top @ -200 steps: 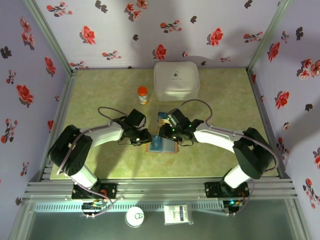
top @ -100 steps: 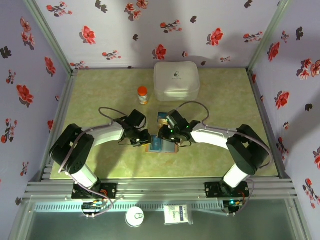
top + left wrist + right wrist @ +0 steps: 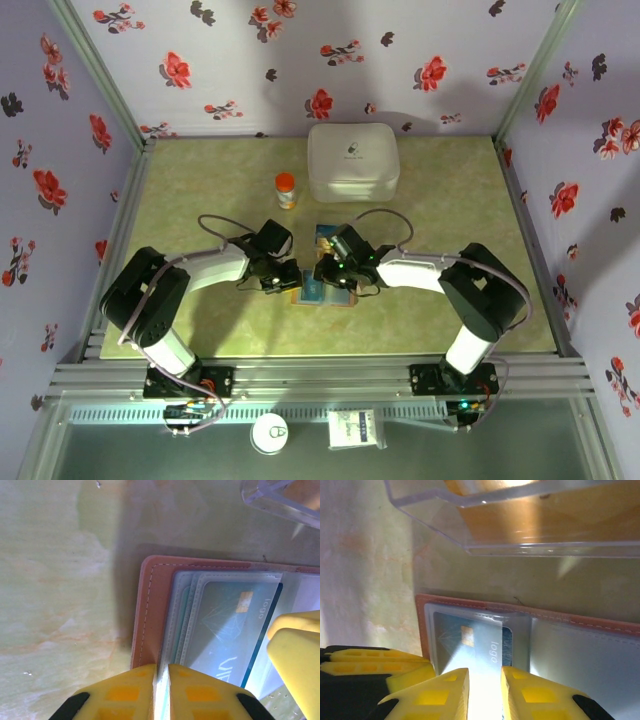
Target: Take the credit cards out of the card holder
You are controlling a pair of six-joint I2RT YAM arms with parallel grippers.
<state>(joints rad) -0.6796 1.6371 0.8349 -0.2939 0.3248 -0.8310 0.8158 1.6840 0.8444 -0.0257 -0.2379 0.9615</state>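
— near the middle of the table (image 3: 200, 200), a bit toward the near edge, the card holder (image 3: 150, 605) is lying open and flat. brown border, clear pockets facing up. both arms are bent in over it, one from each side.

— so are the cards out?

— nope. there's a blue card (image 3: 227, 625) with a chip and "logo" printed on it sitting in the top pocket of the left panel. a teal edge peeks out from under that pocket too. the right panel just looks blue-grey.

— what are the grippers doing?

— left gripper (image 3: 161, 675) is at the holder's left end. its yellow fingers are pressed nearly together with only a thin pale strip between them. that strip lines up with the edge of the clear pockets, so it's pinching the card holder there. right gripper (image 3: 484, 677) is down over the same blue card. its fingers stand a little apart, and the glare-washed end of the card or pocket runs into the gap. honestly can't tell if it's gripping or just straddling it.

— anything else around?

— a clear plastic piece (image 3: 520, 525) just on the far side of the holder, with a strip of bare table between them. further back there's a white case (image 3: 352, 160) at the far edge, and a small bottle (image 3: 286, 190) with an orange cap just left of it. both are well apart from the holder.
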